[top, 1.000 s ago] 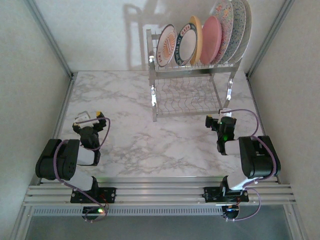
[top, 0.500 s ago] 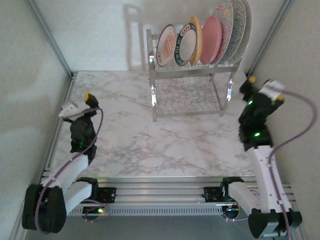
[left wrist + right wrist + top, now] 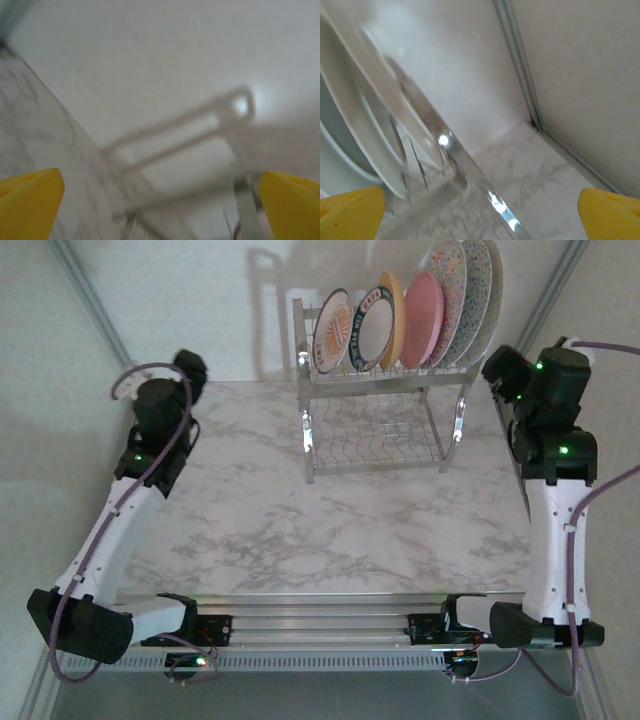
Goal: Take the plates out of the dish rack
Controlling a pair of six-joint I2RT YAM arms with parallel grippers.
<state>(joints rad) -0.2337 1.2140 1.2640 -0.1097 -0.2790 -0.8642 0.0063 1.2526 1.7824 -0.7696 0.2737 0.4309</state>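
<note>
Dish rack (image 3: 375, 420) stood upper centre of the overhead frame, on the marble desk (image 3: 300, 530), at the back wall. Seven plates (image 3: 423, 318) stood upright in its top tier; none was unloaded yet.

Left end effector (image 3: 160, 205) was at upper left, fingers spread wide, holding nothing, well apart from the rack. Right end effector (image 3: 480, 210) was at upper right, just beside the rack's right end frame, fingers likewise apart and empty (its wrist view was blurred, plate edges at frame left).

Judged step: approach to a first plate. The plain pale plate (image 3: 485, 295), rightmost, looked the nearest candidate. Best to pinch its upper rim and lift straight up clear of the slot wires before swinging away. Neighbours leaned close, so a sideways pull risked dragging the grey speckled plate (image 3: 447, 295).
</note>
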